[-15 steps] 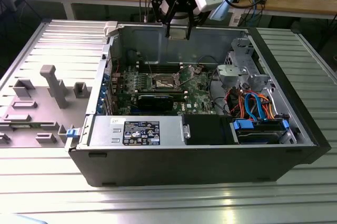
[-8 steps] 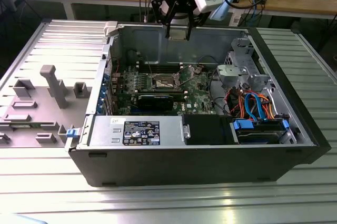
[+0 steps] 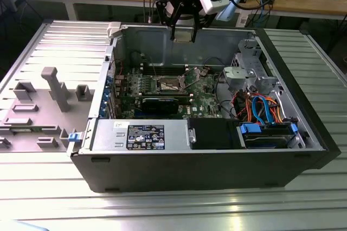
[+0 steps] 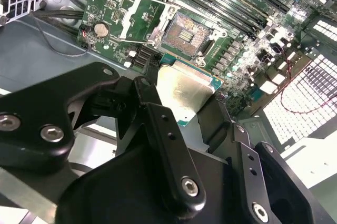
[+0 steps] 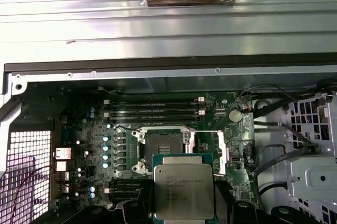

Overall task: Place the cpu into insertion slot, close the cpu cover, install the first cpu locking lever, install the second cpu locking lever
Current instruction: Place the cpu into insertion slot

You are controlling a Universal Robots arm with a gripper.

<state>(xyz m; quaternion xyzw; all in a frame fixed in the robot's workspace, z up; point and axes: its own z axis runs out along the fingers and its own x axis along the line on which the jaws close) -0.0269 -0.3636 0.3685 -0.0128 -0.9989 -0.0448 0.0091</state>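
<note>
My gripper (image 3: 183, 36) hangs above the open computer case, over the back wall, shut on the cpu. In both wrist views the cpu (image 4: 184, 88) (image 5: 183, 190) is a flat silver-topped square with a green edge, held between the black fingers (image 4: 158, 113). The insertion slot (image 3: 169, 84) (image 4: 183, 30) (image 5: 164, 144) lies well below on the green motherboard, its dark centre bare. The cpu cover (image 4: 134, 16) is swung open beside the slot, a thin silver frame with a window. Thin wire levers stand up near the slot in the exterior view.
Long black memory slots (image 5: 152, 112) run beside the socket. A black graphics card (image 3: 162, 103) lies in front of it. The grey drive cage (image 3: 246, 74) and coloured cables (image 3: 263, 109) fill the exterior view's right side. The power supply (image 3: 141, 136) sits at the front.
</note>
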